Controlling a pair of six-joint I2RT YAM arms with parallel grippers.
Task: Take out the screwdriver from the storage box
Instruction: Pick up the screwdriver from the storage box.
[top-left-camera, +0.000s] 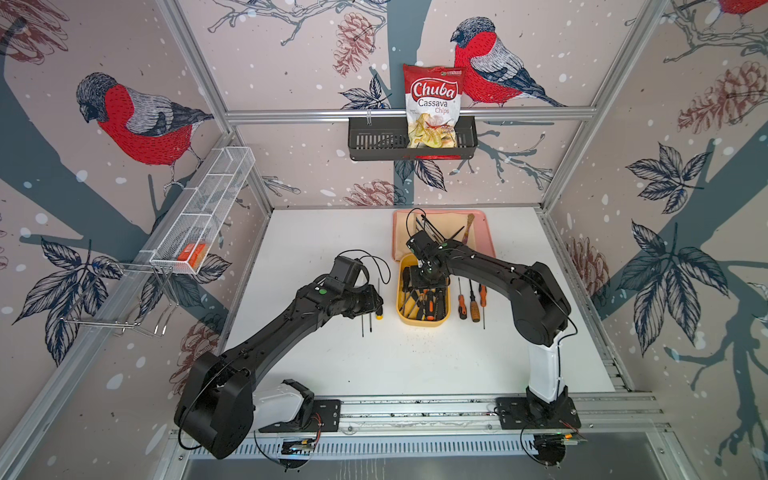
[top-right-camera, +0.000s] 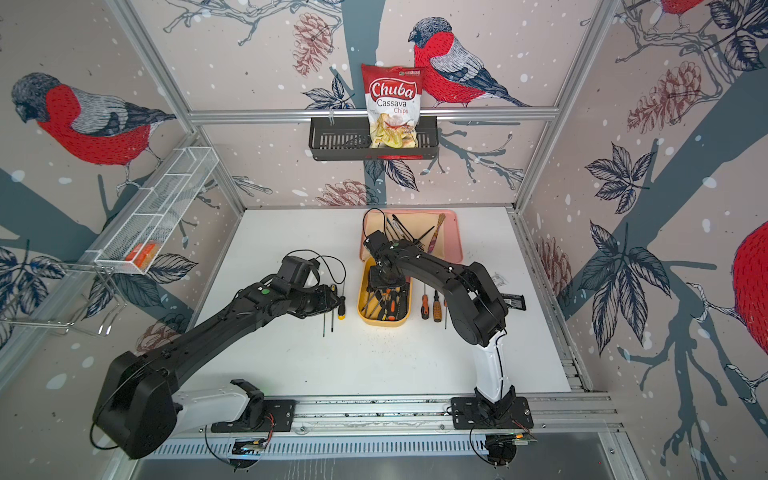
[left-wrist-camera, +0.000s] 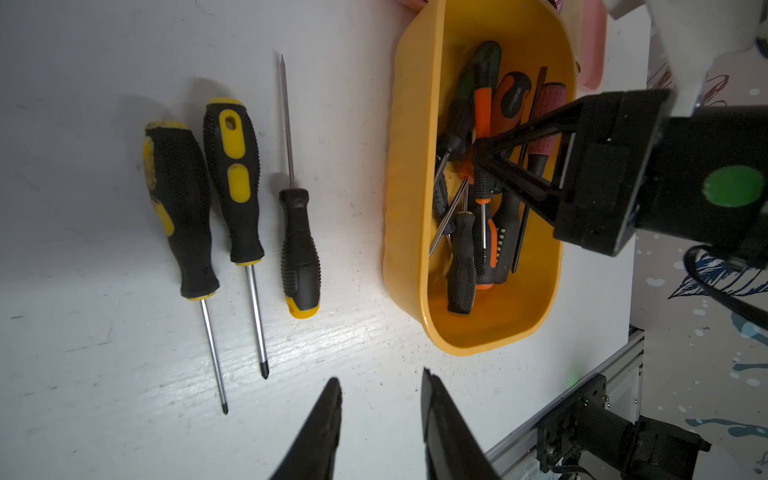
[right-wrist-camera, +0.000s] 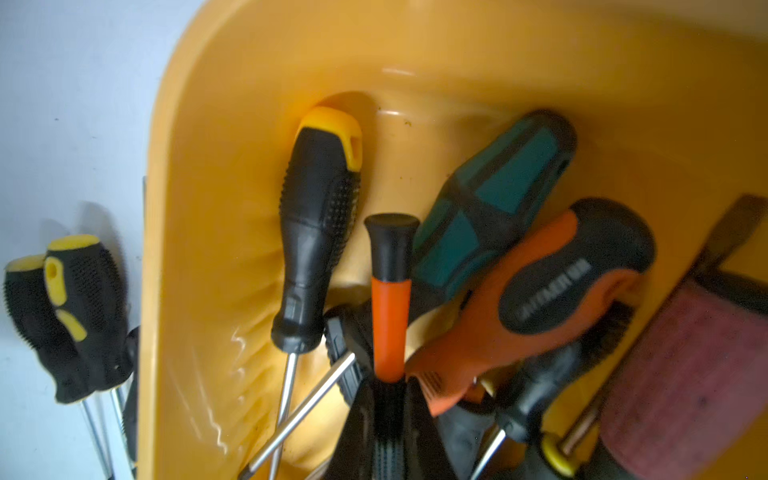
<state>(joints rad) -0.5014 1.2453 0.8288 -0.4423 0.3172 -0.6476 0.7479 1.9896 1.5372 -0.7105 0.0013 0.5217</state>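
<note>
White tabletop (top-left-camera: 374, 365), bird-patterned walls (top-left-camera: 291, 62). The mustard-yellow plastic storage box (top-left-camera: 424, 323) sits mid-table, towards the far edge. The right gripper (right-wrist-camera: 388, 386) is clamped on a slim orange-and-black screwdriver (right-wrist-camera: 390, 324) inside it, evidently for lift-out. The left gripper (left-wrist-camera: 380, 382): jaws apart, empty.

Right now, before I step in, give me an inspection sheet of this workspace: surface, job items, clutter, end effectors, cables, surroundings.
Surface: white table, scuffed, specks near the box.
Job's things: storage box holds a screwdriver pile; three yellow-black screwdrivers lie on its left, three other screwdrivers on its right.
Clutter: pink tray with small items behind the box.
End effectors: right end effector shut on a slim orange screwdriver in the box; left end effector open, empty.
Cables: black cable loops at the wrists.
Surroundings: chips bag in black wall basket; white mesh shelf.
</note>
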